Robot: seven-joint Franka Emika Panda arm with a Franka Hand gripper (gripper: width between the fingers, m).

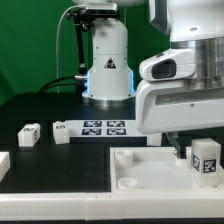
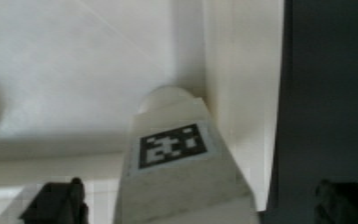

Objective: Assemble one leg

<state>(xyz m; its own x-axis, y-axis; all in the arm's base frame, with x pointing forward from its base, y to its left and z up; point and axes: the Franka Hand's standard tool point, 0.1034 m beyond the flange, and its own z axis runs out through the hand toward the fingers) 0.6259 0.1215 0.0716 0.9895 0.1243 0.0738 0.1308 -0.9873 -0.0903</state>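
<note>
A leg [image 1: 206, 158], a stubby white block with a black-and-white tag, stands upright on the right end of the big white tray [image 1: 140, 172]. My gripper [image 1: 200, 146] hangs over it. In the wrist view the leg [image 2: 176, 150] lies between my two dark fingertips [image 2: 55, 204], with a gap on each side, so the gripper [image 2: 199, 205] is open around it. The tray floor [image 2: 69, 80] fills most of the view behind the leg. Another leg [image 1: 28, 133] lies on the black table at the exterior view's left.
The marker board [image 1: 95, 128] lies in front of the arm's base [image 1: 108, 75]. A further white part [image 1: 3, 163] shows at the exterior view's left edge. The tray has a round socket [image 1: 127, 181] near its left corner. Black table [image 2: 329, 80] borders the tray.
</note>
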